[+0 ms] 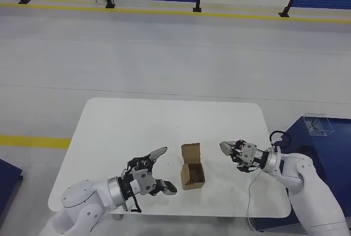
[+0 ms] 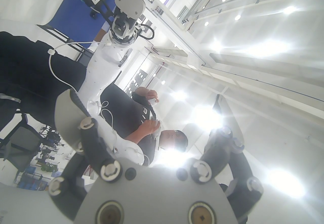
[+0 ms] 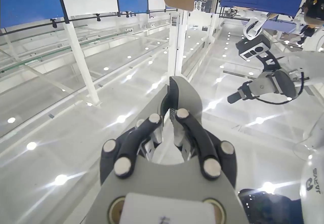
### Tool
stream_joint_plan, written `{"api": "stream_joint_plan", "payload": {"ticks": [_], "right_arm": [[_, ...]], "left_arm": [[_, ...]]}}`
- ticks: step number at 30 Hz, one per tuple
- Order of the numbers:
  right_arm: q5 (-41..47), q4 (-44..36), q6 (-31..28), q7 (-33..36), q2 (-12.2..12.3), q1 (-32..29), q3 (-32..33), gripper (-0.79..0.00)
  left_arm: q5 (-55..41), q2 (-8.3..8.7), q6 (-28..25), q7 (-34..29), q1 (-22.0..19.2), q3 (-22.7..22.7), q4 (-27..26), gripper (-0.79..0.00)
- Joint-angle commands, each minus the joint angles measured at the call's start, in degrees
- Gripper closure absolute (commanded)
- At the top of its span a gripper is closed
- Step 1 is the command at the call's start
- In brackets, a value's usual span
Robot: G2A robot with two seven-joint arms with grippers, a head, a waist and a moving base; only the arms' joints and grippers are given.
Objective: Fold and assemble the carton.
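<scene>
**STATUS: CARTON ON TABLE, BOTH GRIPPERS CLEAR**

The carton [image 1: 192,168] is sitting on the white table [image 1: 134,124], in the half nearer the robot. It is lying between the two grippers and is touching neither. Its opening is facing upward, and one flap is folded open at the far side.

The left gripper [image 1: 166,170] is hovering just beside the carton, on the robot's left. Its fingers are spread wide apart and are grasping nothing.

The right gripper [image 1: 225,146] is hovering near the carton on the opposite side, slightly farther from it. Its fingers are pressed together, clenched on nothing, and the tips are pointing toward the carton. In the right wrist view, the brown cardboard is showing beyond the closed fingertips [image 3: 187,93].
</scene>
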Motion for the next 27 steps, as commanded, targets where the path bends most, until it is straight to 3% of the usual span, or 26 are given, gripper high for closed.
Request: {"api": "stream_joint_plan", "payload": {"ticks": [1, 6, 7, 10, 14, 17, 19, 21, 25, 27], "right_arm": [[0.0, 0.0, 0.0, -0.1, 0.0, 0.0, 0.0, -0.699], [0.0, 0.0, 0.0, -0.1, 0.0, 0.0, 0.0, -0.699], [-0.8, -0.3, -0.3, -0.3, 0.0, 0.0, 0.0, -0.785], [-15.6, -5.5, -5.8, -0.4, 0.4, -0.3, 0.5, -0.785], [-43.6, -11.8, -13.1, 7.8, 1.5, -3.9, -0.1, -0.785], [-62.0, -11.6, -18.1, 15.9, 2.6, -5.6, -1.6, -0.785], [-69.2, -10.2, -20.0, 19.3, 3.0, -5.8, -2.5, -0.785], [-70.4, -8.9, -20.4, 18.5, 3.0, -5.4, -2.2, -0.785], [-70.4, -8.9, -20.4, 18.5, 3.0, -5.4, -2.2, -0.785], [-75.6, -10.1, -21.9, 17.7, 3.2, -5.8, -3.4, -0.785]], "left_arm": [[0.0, 0.00, 0.0, 0.0, 0.0, 0.0, 0.0, -0.785], [0.0, 0.00, 0.0, 0.0, 0.0, 0.0, 0.0, -0.785], [1.2, 0.04, 0.0, 0.1, -0.3, 0.1, -0.7, -0.785], [16.1, 0.55, 3.0, 5.6, -1.6, 2.2, -4.7, -0.785], [29.7, 0.80, 14.0, 9.9, -5.2, 7.8, -7.3, -0.785], [34.6, 0.41, 21.3, 11.3, -9.7, 11.9, -4.4, -0.785], [34.8, -0.33, 24.5, 12.2, -12.6, 14.4, -1.4, -0.785], [35.7, -1.16, 27.0, 12.5, -15.6, 18.0, 1.3, -0.785], [36.4, -3.09, 27.0, 15.5, -20.4, 24.2, 9.1, -0.785], [36.3, -4.17, 27.0, 17.0, -22.6, 27.1, 10.8, -0.785]]}}
